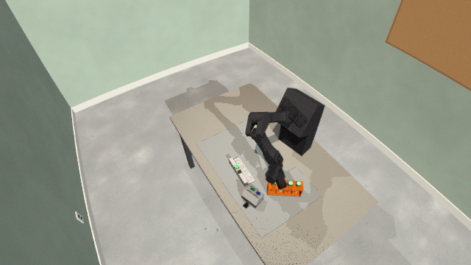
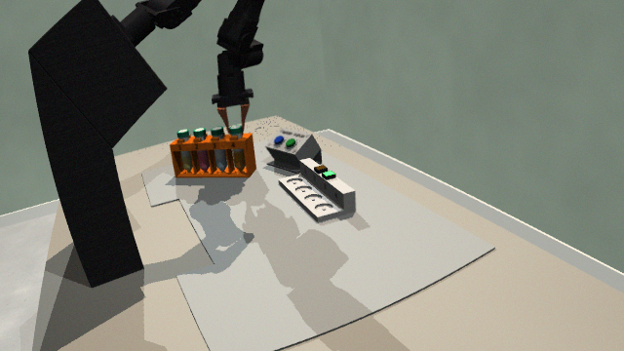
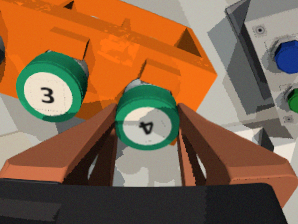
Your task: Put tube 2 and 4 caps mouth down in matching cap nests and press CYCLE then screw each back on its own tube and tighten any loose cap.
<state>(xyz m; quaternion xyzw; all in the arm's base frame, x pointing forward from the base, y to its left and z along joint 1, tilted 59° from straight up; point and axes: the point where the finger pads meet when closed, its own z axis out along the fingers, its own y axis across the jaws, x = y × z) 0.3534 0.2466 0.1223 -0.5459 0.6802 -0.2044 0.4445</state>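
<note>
The orange decapping station (image 2: pixel 213 156) holds several tubes, each with a green cap. My gripper (image 2: pixel 233 123) stands upright over the right end of the station and is shut on the cap of tube 4 (image 3: pixel 147 117), which sits on its tube. In the wrist view my gripper's (image 3: pixel 148 137) two brown fingers press the sides of the cap with the dot marked 4. The cap of tube 3 (image 3: pixel 51 87) sits on its tube to the left. The cap tray (image 2: pixel 309 191) shows its nests empty. On the console behind it the green lamp (image 2: pixel 329 174) is lit and the amber lamp (image 2: pixel 320 169) is dark.
The small desk (image 2: pixel 292 148) with the blue CYCLE key (image 2: pixel 278 139) and green READY key (image 2: pixel 291 142) stands right of the station, close to my gripper. The arm's black base block (image 2: pixel 93 136) stands at the left. The station (image 1: pixel 285 188) and the cap tray (image 1: pixel 241 170) also show in the overhead view.
</note>
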